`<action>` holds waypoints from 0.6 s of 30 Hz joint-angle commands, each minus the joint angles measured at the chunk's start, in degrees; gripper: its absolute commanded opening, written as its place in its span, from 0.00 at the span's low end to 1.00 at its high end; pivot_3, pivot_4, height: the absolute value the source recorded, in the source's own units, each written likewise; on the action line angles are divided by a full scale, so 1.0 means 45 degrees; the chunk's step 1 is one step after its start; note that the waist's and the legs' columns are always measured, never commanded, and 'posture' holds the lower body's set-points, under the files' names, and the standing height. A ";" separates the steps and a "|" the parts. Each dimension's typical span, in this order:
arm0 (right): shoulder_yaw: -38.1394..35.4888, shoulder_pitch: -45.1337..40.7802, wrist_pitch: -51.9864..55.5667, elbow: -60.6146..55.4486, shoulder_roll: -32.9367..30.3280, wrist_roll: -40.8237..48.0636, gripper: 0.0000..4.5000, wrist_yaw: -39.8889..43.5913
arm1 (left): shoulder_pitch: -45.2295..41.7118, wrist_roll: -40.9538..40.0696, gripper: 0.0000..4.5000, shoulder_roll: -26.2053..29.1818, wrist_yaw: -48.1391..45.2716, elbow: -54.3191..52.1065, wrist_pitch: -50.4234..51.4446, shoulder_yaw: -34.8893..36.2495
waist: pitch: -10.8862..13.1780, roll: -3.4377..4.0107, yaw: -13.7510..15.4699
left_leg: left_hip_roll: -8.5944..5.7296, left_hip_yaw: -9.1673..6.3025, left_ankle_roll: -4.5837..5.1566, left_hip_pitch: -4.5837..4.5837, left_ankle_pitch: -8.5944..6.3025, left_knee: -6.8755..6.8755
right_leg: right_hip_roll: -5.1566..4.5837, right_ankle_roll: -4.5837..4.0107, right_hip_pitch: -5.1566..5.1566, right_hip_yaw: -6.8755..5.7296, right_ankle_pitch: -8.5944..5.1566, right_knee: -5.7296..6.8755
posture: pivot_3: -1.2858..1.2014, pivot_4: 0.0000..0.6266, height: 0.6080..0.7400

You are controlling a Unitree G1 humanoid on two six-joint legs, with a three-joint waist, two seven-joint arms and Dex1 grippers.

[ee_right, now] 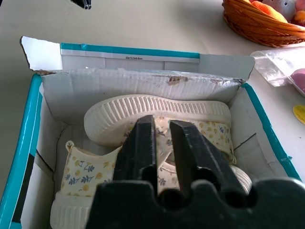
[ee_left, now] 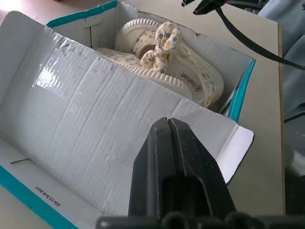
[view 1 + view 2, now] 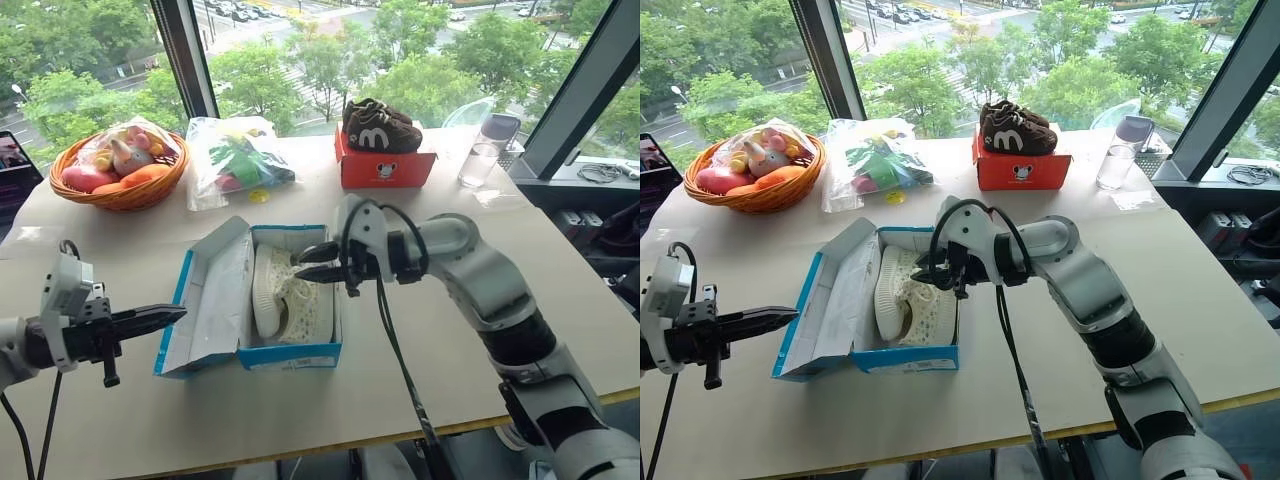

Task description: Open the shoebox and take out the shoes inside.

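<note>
Hovering over the open shoebox point(image 3: 262, 350), the right gripper point(image 3: 318, 262) is pointing toward the left of the scene with its fingers parted a little and nothing between them, the tips hanging just above the pair of shoes point(image 3: 290, 297) packed inside. The box is sitting near the middle of the table point(image 3: 560, 290), its lid point(image 3: 210, 295) thrown back flat to the left, white inside showing. The shoes are lying against each other, one on its side with its ribbed sole turned toward the lid, and their long axis is running from near to far along the length of the box, roughly across the line the right gripper is pointing along. That is putting the shoes directly beneath and slightly ahead of the right fingertips, so a short drop looks to be all that reaching them is asking for. The left gripper point(image 3: 150, 320) is holding its fingers clenched together on nothing, out beyond the near left edge of the lid and aiming toward the box, clearly the farther of the two from the shoes. Judging by the layout, the box-opening part is already done and the lifting out is falling to the right arm.
</note>
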 commanded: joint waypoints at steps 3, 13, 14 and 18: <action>0.0532 -0.0838 -0.0527 0.0398 0.0348 -0.0401 0.78 0.0132 | -0.0305 0.0407 0.00 -0.0107 -0.0474 -0.0232 -0.0309 0.0029 | 0.0000 0.0000 0.0010 | 0.0021 0.0000 0.0000 0.0000 0.0000 -0.0001 | 0.0022 -0.0003 0.0000 0.0001 0.0002 -0.0002 | 0.52 0.24 1.00; 0.1970 -0.1227 -0.2224 0.3214 0.1139 -0.2599 0.99 -0.0302 | -0.0254 0.0942 0.00 -0.0516 -0.0565 -0.0447 -0.0361 0.0060 | 0.0000 0.0001 0.0091 | 0.0060 0.0003 0.0000 0.0001 0.0000 -0.0001 | 0.0055 -0.0022 -0.0005 -0.0002 0.0009 -0.0002 | 0.52 0.24 1.00; 0.2148 -0.1176 -0.2281 0.3472 0.1099 -0.2823 0.99 -0.0264 | -0.0259 0.0987 0.00 -0.0560 -0.0543 -0.0484 -0.0362 0.0052 | 0.0000 0.0001 0.0104 | 0.0059 0.0004 -0.0001 -0.0002 0.0000 -0.0001 | 0.0055 -0.0023 -0.0006 -0.0002 0.0009 -0.0002 | 0.52 0.24 1.00; 0.2586 -0.0931 -0.2590 0.4164 0.0906 -0.3601 0.99 -0.0270 | -0.0291 0.1089 0.00 -0.0691 -0.0478 -0.0604 -0.0347 0.0047 | -0.0001 0.0000 0.0134 | 0.0059 0.0003 -0.0001 -0.0001 0.0000 0.0001 | 0.0054 -0.0025 -0.0006 -0.0002 0.0011 -0.0002 | 0.52 0.24 1.00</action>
